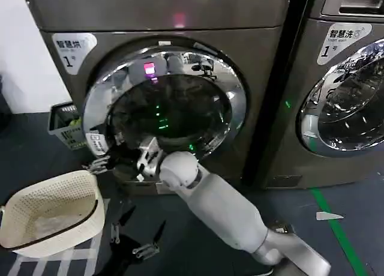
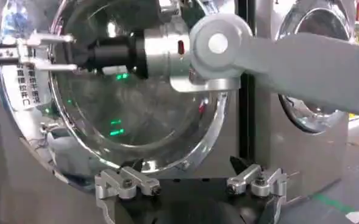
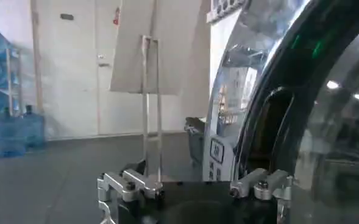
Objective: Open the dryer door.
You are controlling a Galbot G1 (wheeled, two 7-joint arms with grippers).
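The bronze-grey dryer (image 1: 240, 54) carries a white "1" sticker at its upper left. The dryer door (image 1: 165, 105), a chrome ring around dark glass, also appears in the left wrist view (image 2: 136, 115) and as a near rim in the right wrist view (image 3: 228, 122). My right arm reaches across to the door's lower-left rim. There the right gripper (image 1: 99, 164) (image 2: 48, 53) (image 3: 191, 185) is open, its fingers (image 2: 51, 39) spread beside the small white label on the ring. Whether they touch the rim I cannot tell. The left gripper (image 1: 129, 239) (image 2: 191, 182) hangs open low before the dryer, holding nothing.
A cream laundry basket (image 1: 48, 219) stands on the floor at the front left. A small green basket (image 1: 65, 125) sits by the dryer's left side. A second chrome-door machine (image 1: 342, 96) stands to the right, with a green floor line (image 1: 336, 228) before it.
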